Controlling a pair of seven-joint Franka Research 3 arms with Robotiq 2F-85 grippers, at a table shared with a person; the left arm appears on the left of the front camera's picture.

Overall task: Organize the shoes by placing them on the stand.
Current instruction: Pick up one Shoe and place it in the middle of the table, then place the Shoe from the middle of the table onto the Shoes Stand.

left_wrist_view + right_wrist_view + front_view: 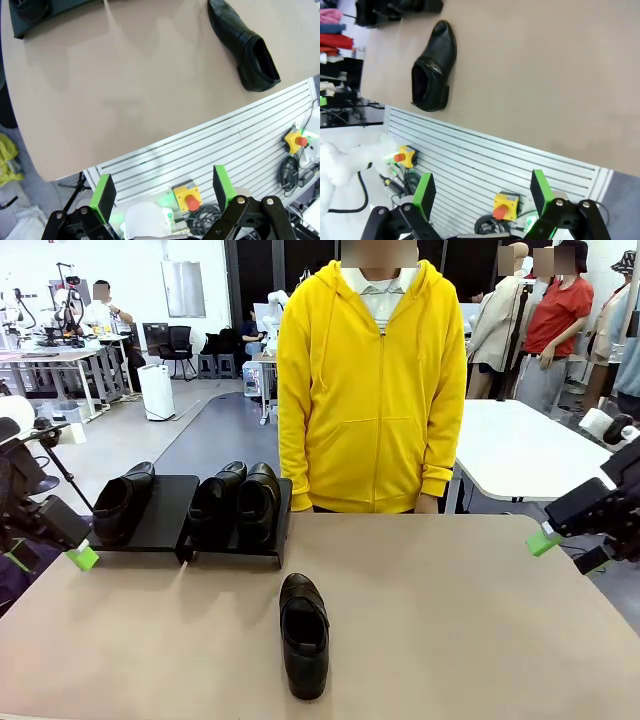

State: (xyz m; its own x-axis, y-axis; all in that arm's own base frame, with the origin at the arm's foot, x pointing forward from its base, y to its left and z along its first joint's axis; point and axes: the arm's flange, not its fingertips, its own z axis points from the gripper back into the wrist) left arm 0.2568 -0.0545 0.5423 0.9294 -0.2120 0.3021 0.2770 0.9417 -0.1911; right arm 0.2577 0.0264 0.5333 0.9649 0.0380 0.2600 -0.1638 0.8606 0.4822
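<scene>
Front view shows three shoes point(190, 502) already on the stand point(165, 530), and the last shoe point(304, 635) lies alone on the table point(450, 620), near our edge. Our left gripper point(162, 197) and right gripper point(482, 192) both stand apart, holding nothing. Next we must reach to this shoe and grasp it.

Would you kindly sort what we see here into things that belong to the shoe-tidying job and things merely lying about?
Belongs to the job:
- loose shoe on the table
- three shoes on the stand
- stand

Just there:
- yellow emergency-stop boxes
- cables
</scene>
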